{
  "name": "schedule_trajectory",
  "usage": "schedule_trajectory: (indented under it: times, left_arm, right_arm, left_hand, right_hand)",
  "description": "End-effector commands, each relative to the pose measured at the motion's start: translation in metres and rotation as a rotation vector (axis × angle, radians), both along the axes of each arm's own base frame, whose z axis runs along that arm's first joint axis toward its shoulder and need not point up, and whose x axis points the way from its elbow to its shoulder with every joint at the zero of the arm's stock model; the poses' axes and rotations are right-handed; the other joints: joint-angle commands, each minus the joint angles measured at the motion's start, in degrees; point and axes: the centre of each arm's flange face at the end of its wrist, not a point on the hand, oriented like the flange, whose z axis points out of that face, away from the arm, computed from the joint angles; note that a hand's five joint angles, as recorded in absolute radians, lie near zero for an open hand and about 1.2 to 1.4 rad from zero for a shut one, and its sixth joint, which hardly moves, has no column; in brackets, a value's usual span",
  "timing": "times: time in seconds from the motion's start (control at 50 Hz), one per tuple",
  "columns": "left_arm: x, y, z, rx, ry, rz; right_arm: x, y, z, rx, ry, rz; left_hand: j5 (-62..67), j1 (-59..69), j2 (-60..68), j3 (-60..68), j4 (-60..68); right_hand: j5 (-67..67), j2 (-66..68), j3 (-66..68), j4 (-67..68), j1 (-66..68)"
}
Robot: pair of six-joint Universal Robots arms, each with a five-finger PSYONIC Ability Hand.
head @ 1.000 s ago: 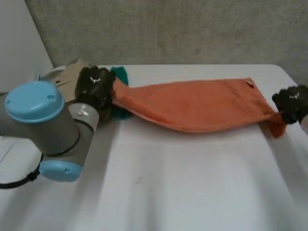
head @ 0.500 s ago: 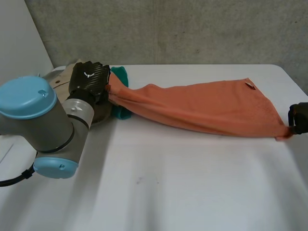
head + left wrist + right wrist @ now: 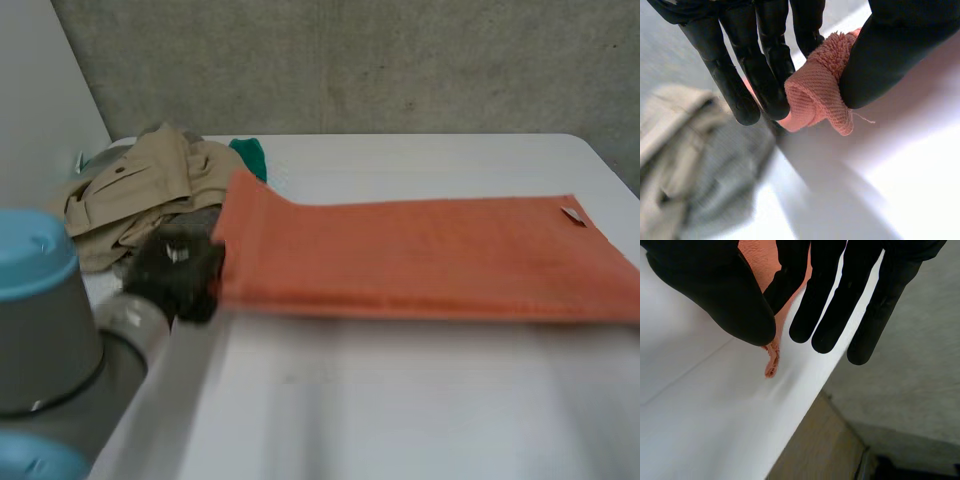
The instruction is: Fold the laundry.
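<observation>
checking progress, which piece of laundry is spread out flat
The orange towel, stretched out flat; the beige garment and teal cloth lie bunched in a heap beside its end.

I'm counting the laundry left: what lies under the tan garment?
Grey cloth pokes out beneath the tan garment, green cloth behind it; anything deeper is covered.

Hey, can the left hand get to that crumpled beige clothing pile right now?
Likely yes, but not while holding: the left hand pinches a corner of the orange terry towel. The crumpled beige clothing pile lies just beside it, nothing between.
</observation>
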Motion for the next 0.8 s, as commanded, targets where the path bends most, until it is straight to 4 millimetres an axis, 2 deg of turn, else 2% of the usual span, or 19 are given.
schedule_trajectory:
  times: [0.02,0.1,0.14,0.16,0.2,0.3,0.44,0.46,0.6,0.68,0.8]
  left_arm:
    - [0.002,0.044,-0.021,0.139,-0.050,-0.106]
    - [-0.005,0.036,-0.023,0.116,-0.041,-0.114]
    - [-0.011,0.026,-0.025,0.087,-0.033,-0.113]
    - [-0.016,0.016,-0.026,0.060,-0.023,-0.103]
    - [-0.022,0.005,-0.026,0.030,-0.013,-0.093]
    - [-0.038,-0.035,-0.022,-0.066,0.014,-0.021]
    - [-0.054,-0.074,-0.025,-0.132,0.025,0.062]
    - [-0.056,-0.077,-0.027,-0.136,0.025,0.067]
    - [-0.068,-0.101,-0.039,-0.160,0.029,0.106]
    - [-0.069,-0.111,-0.039,-0.192,0.030,0.164]
    - [-0.073,-0.123,-0.037,-0.234,0.056,0.187]
  right_arm:
    - [0.000,0.016,-0.004,0.085,0.051,0.046]
    - [-0.001,0.004,-0.004,0.006,0.064,0.042]
    - [0.003,-0.011,-0.009,-0.050,0.075,0.060]
    - [0.005,-0.017,-0.012,-0.068,0.077,0.066]
    - [0.020,-0.038,-0.015,-0.142,0.087,0.107]
    - [0.054,-0.066,-0.011,-0.260,0.098,0.180]
    - [0.077,-0.105,-0.028,-0.403,0.098,0.237]
    - [0.082,-0.116,-0.030,-0.453,0.090,0.244]
    - [0.099,-0.149,-0.045,-0.603,0.050,0.261]
    - [0.101,-0.164,-0.053,-0.641,0.034,0.250]
    - [0.114,-0.175,-0.070,-0.648,0.024,0.268]
  left_hand:
    - [13.7,14.8,11.1,11.5,11.1]
    - [13.7,14.8,11.1,11.5,11.1]
    - [13.7,14.8,11.1,11.5,11.1]
    - [13.7,14.8,11.1,11.5,11.1]
    - [13.7,14.8,11.1,11.5,11.1]
    - [13.7,14.8,11.1,11.5,11.1]
    - [13.7,14.8,11.1,11.5,11.1]
    - [13.7,14.8,11.1,11.5,11.1]
    - [13.7,14.8,11.1,11.5,11.1]
    - [13.7,14.8,11.1,11.5,11.1]
    - [13.7,14.8,11.1,11.5,11.1]
  right_hand:
    - [12.2,12.0,11.7,11.2,14.3]
    - [12.2,12.0,11.7,11.2,14.3]
    - [12.2,12.0,11.7,11.2,14.3]
    - [12.2,12.0,11.7,11.2,14.3]
    - [12.2,12.0,11.7,11.2,14.3]
    - [12.2,12.0,11.7,11.2,14.3]
    - [12.2,12.0,11.7,11.2,14.3]
    - [12.2,12.0,11.7,11.2,14.3]
    - [12.2,12.0,11.7,11.2,14.3]
    - [12.2,12.0,11.7,11.2,14.3]
    - [12.2,12.0,11.7,11.2,14.3]
